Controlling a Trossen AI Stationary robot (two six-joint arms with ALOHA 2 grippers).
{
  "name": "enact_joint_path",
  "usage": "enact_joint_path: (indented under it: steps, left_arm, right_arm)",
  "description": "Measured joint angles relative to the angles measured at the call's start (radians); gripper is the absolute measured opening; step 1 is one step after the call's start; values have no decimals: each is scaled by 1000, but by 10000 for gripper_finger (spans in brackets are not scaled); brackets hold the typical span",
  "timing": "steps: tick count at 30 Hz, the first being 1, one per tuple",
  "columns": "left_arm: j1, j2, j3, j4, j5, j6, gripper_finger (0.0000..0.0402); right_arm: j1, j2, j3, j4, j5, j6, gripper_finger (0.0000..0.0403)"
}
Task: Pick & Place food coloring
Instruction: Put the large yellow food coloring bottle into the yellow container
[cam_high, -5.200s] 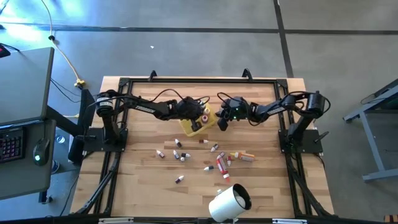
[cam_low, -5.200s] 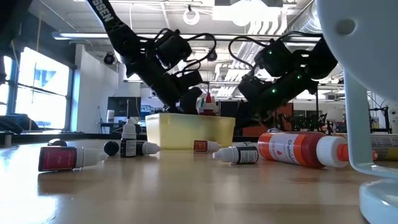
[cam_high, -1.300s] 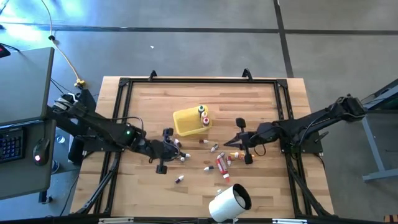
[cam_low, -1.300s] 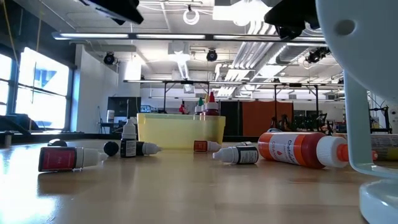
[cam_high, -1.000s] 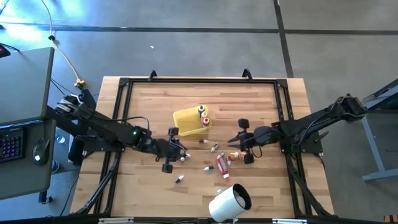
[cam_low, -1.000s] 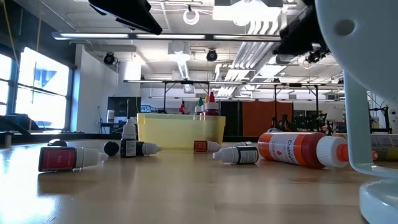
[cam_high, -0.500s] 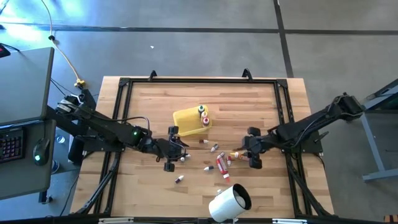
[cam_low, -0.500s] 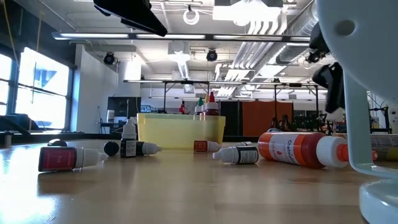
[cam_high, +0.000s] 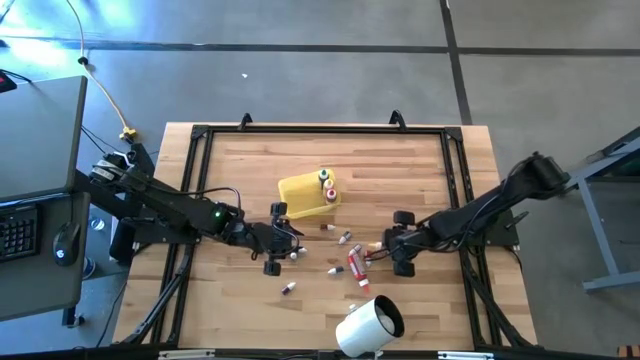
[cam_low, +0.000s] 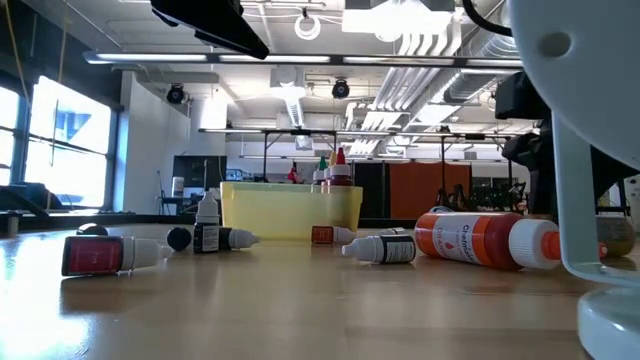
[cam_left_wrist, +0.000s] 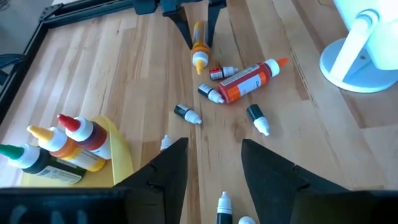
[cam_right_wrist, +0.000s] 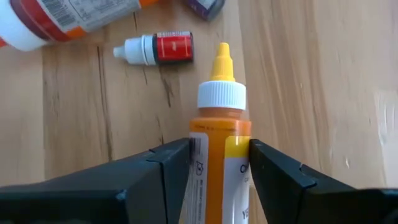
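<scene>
Food coloring bottles lie scattered on the wooden table (cam_high: 230, 300): a big red one (cam_high: 353, 265), small droppers (cam_high: 288, 288) and an orange bottle with a yellow tip (cam_right_wrist: 221, 143). Others stand in the yellow tray (cam_high: 300, 197). My right gripper (cam_right_wrist: 219, 152) is down at the table, tipped steeply, open, one finger along each side of the lying orange bottle. My left gripper (cam_left_wrist: 214, 162) hovers open above the table near the tray (cam_left_wrist: 121, 155), over small droppers (cam_left_wrist: 224, 205), with nothing between its fingers. My right gripper comes from above with a finger at each long side of the orange bottle's body (cam_right_wrist: 211, 168), behind its white cap; the fingers lie along the bottle, which lies flat on the table. Whether they touch it I cannot tell.
A large white cylinder (cam_high: 368, 325) lies near the front edge, right of centre. A small red-labelled dropper (cam_right_wrist: 158, 48) and the big red bottle (cam_left_wrist: 249, 81) lie just beyond the orange one. A black frame (cam_high: 320, 128) borders the table.
My right gripper has gone down and toward the table's near edge, tipping more steeply downward, until its fingers stand on either side of the orange bottle. The bottles have stayed where they lay.
</scene>
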Motion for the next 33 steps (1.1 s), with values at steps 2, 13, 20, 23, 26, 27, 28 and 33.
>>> enact_joint_path:
  steps: [2, 13, 20, 23, 26, 27, 28, 33]
  left_arm:
    - [0, 0, 0, 0, 0, 0, 147]
    - [0, -1, 0, 0, 1, -1, 147]
    - [0, -1, 0, 1, 1, -1, 147]
    - [0, -1, 0, -2, 3, -1, 147]
    - [0, -1, 0, -1, 4, -1, 147]
    - [0, -1, 0, 0, 3, -1, 147]
    - [0, -1, 0, 1, 3, -1, 147]
    - [0, -1, 0, 0, 3, -12, 147]
  right_arm:
    - [-2, 4, -1, 7, 3, 1, 155]
    - [-27, 8, 21, -4, -18, -23, 154]
    - [-42, -22, 148, -189, 32, -114, 153]
    - [-59, -37, 194, -305, 89, -117, 153]
    - [-78, -55, 244, -362, 170, -160, 153]
    - [-84, -61, 259, -363, 211, -178, 153]
    - [-91, -67, 270, -363, 249, -196, 153]
    - [-133, -79, 331, -225, 496, -264, 153]
